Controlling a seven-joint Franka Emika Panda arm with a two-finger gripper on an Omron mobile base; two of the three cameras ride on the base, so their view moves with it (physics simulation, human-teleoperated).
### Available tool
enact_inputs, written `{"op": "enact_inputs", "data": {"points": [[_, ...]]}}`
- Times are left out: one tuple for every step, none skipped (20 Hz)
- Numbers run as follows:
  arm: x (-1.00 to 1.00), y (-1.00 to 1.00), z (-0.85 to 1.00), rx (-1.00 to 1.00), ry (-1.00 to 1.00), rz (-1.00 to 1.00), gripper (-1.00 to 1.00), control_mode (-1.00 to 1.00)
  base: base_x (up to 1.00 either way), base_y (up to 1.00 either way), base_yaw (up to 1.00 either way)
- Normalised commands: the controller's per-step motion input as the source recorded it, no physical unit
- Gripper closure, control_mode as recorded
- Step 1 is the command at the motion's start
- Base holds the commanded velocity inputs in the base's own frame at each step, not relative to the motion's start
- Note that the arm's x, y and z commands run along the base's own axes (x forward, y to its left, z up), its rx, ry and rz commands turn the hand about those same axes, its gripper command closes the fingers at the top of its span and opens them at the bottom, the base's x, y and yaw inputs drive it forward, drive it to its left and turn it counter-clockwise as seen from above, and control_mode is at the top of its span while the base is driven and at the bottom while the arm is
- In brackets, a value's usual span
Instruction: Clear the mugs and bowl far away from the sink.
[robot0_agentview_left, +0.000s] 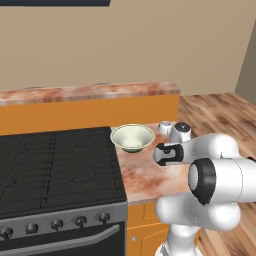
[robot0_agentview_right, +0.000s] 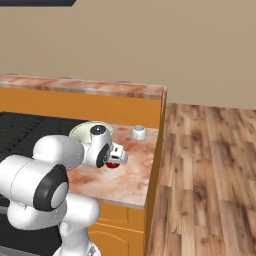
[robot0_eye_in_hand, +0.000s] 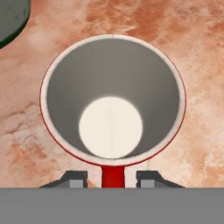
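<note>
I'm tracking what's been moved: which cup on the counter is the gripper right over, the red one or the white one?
The red mug, directly under the gripper, its handle between the fingertips. The small white cup stands apart, nearer the counter's back edge.

Red mug (robot0_eye_in_hand: 113, 98), cream-green bowl (robot0_agentview_left: 132, 137), mottled reddish counter (robot0_agentview_left: 150, 175).

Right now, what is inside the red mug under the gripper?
The hand view looks straight down into the red mug: grey inner wall, plain white bottom, nothing in it. The handle sits between the two fingertips. The counter directly beneath the mug is covered.
</note>
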Motion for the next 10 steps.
{"op": "enact_inputs", "data": {"points": [[0.00, 0.00, 0.00, 0.00, 0.00, 0.00, -1.00, -1.00, 0.00, 0.00, 0.00], [0.00, 0.00, 0.00, 0.00, 0.00, 0.00, -1.00, -1.00, 0.00, 0.00, 0.00], [0.00, 0.00, 0.00, 0.00, 0.00, 0.00, -1.00, -1.00, 0.00, 0.00, 0.00], [0.00, 0.00, 0.00, 0.00, 0.00, 0.00, -1.00, -1.00, 0.00, 0.00, 0.00], [0.00, 0.00, 0.00, 0.00, 0.00, 0.00, -1.00, -1.00, 0.00, 0.00, 0.00], [0.00, 0.00, 0.00, 0.00, 0.00, 0.00, -1.00, -1.00, 0.00, 0.00, 0.00], [-0.04, 0.00, 0.13, 0.00, 0.00, 0.00, -1.00, -1.00, 0.00, 0.00, 0.00], [-0.12, 0.00, 0.25, 0.00, 0.00, 0.00, -1.00, -1.00, 0.00, 0.00, 0.00], [-0.16, 0.00, 0.34, 0.00, 0.00, 0.00, -1.00, -1.00, 0.00, 0.00, 0.00], [-0.23, 0.00, 0.56, 0.00, 0.00, -0.02, -1.00, -1.00, 0.00, 0.00, 0.00]]}}
